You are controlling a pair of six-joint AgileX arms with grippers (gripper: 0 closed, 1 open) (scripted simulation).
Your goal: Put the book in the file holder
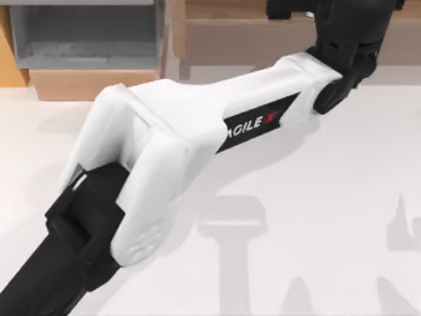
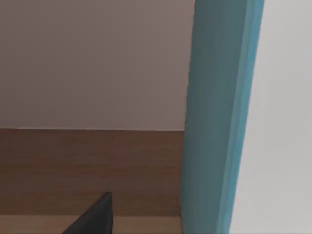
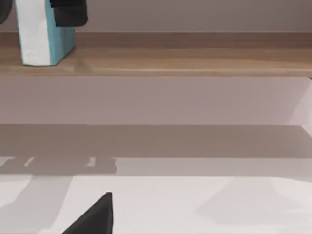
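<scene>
- Reaching across the pale matte surface [image 1: 342, 197], my left arm [image 1: 171, 145] stretches its smooth white shell from the near left corner toward the far right edge.
- My left gripper [image 3: 68, 12] sits at the long brown wooden shelf [image 3: 195, 53], its dark fingers open around the book [image 3: 41, 34].
- The book stands upright on the shelf board, teal cover flat and glossy, white page edges facing out.
- The file holder [image 1: 85, 39], a boxy grey compartment with a light wood lip, sits at the far left corner, well apart from the book.
- My right gripper [image 3: 92, 217] hangs over the surface; I cannot tell how its fingers stand.
</scene>
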